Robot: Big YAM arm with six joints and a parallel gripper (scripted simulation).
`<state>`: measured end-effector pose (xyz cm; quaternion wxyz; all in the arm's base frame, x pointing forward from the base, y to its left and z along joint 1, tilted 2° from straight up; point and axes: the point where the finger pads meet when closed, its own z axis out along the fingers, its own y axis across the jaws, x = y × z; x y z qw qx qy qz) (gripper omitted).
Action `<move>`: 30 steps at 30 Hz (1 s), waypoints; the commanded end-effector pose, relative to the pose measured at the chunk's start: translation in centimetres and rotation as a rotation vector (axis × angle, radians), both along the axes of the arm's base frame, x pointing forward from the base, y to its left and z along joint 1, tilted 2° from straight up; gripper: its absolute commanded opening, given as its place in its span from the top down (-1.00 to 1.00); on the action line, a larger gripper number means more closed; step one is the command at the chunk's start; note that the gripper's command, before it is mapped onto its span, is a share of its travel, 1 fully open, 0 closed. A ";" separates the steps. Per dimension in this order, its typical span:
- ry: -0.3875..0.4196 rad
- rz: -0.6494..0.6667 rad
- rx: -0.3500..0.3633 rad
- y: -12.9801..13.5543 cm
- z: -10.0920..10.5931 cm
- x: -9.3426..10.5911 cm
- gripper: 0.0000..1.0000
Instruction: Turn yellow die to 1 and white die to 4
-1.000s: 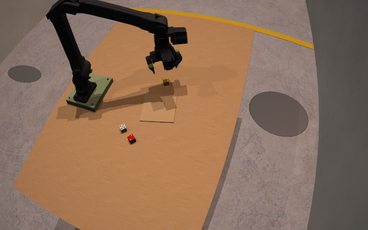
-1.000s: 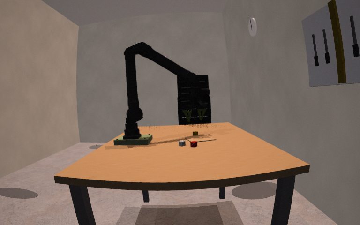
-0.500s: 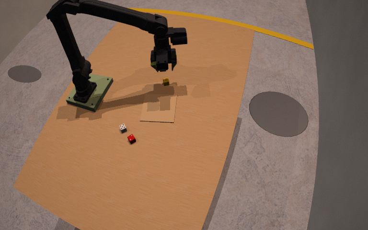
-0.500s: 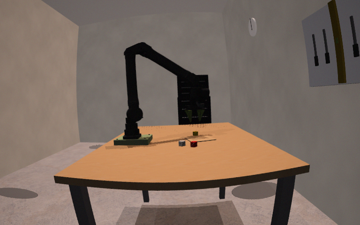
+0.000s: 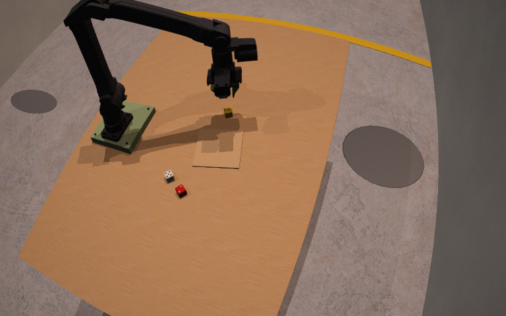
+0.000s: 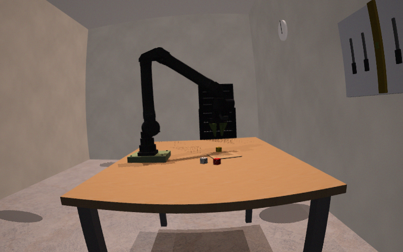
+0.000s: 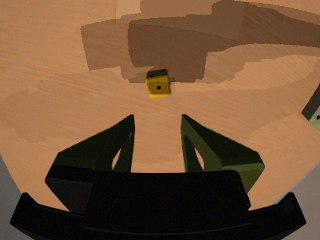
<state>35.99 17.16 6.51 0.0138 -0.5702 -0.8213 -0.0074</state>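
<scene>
The yellow die [image 5: 228, 112] [image 6: 218, 149] [image 7: 158, 86] lies on the table just beyond the mat's far edge; its top appears to show one pip. The thin mat [image 5: 218, 160] lies flat, partly in shadow. The white die [image 5: 168, 176] [image 6: 203, 160] lies off the mat, several pips on top, one of them central. The red die [image 5: 180, 190] [image 6: 216, 161] lies close to it, off the mat, two pips on top. My gripper [image 5: 223, 95] [image 6: 218, 136] [image 7: 157, 121] points down above the table near the yellow die. It is partly open, with nothing between the fingers.
The arm's green base plate [image 5: 140, 120] [image 6: 148, 157] stands left of the mat. The wooden table [image 5: 209, 241] [image 6: 193, 184] ends at a right edge beyond the mat. A black shelf [image 6: 204, 118] stands behind the table.
</scene>
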 end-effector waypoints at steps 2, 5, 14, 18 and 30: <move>-0.024 -0.031 0.006 -0.3 0.5 1.0 0.22; -0.024 -0.031 0.006 -0.3 0.5 1.0 0.22; -0.024 -0.031 0.006 -0.3 0.5 1.0 0.22; -0.024 -0.031 0.006 -0.3 0.5 1.0 0.22; -0.009 -0.031 -0.001 -0.5 -0.6 0.6 0.22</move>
